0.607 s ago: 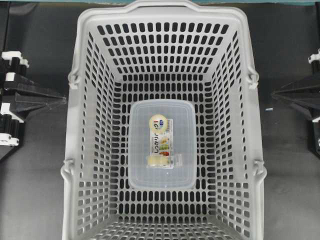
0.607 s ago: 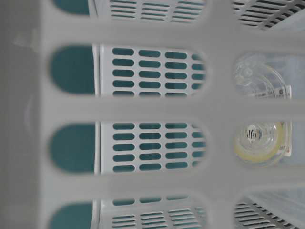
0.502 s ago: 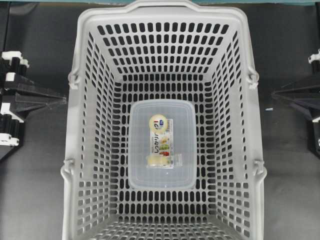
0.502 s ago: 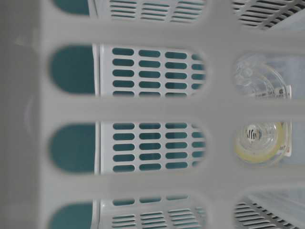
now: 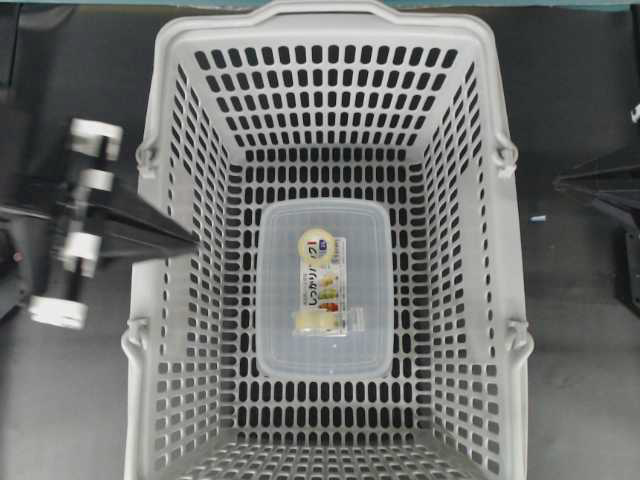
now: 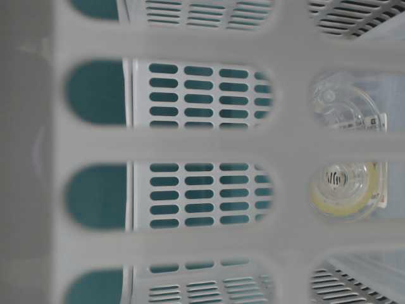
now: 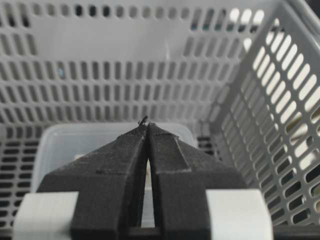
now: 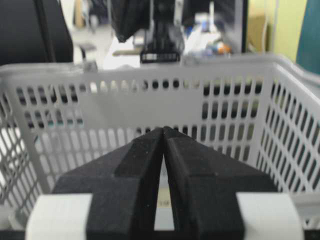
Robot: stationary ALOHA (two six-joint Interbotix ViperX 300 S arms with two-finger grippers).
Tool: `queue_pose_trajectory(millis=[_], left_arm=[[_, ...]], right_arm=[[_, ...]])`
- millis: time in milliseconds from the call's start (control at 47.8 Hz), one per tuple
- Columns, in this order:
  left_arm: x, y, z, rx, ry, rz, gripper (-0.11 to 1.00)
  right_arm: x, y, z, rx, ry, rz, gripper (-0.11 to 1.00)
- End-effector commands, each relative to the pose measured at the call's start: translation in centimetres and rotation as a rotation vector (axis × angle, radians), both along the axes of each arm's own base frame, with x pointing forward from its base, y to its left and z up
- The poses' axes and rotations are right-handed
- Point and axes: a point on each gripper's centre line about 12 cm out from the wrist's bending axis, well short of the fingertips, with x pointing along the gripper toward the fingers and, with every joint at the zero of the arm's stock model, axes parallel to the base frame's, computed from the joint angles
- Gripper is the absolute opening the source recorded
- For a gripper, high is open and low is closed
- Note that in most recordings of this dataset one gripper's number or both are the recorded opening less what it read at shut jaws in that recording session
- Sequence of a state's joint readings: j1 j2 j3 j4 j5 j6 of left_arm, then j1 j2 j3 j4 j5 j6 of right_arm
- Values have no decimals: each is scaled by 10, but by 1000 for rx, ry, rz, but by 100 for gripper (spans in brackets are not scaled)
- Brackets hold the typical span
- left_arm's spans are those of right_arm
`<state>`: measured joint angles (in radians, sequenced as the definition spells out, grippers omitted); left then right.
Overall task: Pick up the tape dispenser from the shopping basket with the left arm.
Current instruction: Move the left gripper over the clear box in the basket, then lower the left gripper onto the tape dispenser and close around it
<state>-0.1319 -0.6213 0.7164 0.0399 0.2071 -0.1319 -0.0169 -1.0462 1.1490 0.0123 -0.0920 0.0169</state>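
A translucent lidded box is lying flat on the floor of the shopping basket, roughly in the middle, not touching any of the slotted walls. Its narrow label with the yellow circle faces up and runs lengthwise down the lid. Through the basket slots in the table-level view I can make out a clear round reel and a yellowish roll on top of the box.

My left fingers are pressed together into a point with nothing between them, and the tip sits right over the basket's left rim in the overhead view, a bit blurry. From my left wrist view the closed fingers point across the inside of the basket, with the translucent box just below and past the tip, still apart from it.

My right fingers are closed on nothing too, aimed at the basket from outside its wall. In the overhead view that arm is only partly in frame, out over the dark counter, well apart from the basket.
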Motion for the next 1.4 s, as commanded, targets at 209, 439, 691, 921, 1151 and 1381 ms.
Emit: queue_pose_trajectory(millis=[209, 439, 691, 921, 1151, 1381], left_arm=[[61, -19, -2, 31, 235, -21, 0], [89, -26, -12, 47, 388, -14, 0], [103, -31, -32, 55, 500, -10, 31], [123, -37, -59, 38, 568, 6, 89], [140, -41, -103, 49, 672, 13, 89], [146, -42, -132, 66, 736, 13, 86]], right_arm=[[-5, -1, 11, 14, 3, -4, 4], [-6, -1, 11, 14, 4, -4, 59], [-9, -1, 13, 14, -11, -4, 74], [-14, 0, 14, 13, -29, -4, 73], [-15, 0, 13, 12, -28, -4, 73], [-15, 0, 10, 13, -23, -4, 73]])
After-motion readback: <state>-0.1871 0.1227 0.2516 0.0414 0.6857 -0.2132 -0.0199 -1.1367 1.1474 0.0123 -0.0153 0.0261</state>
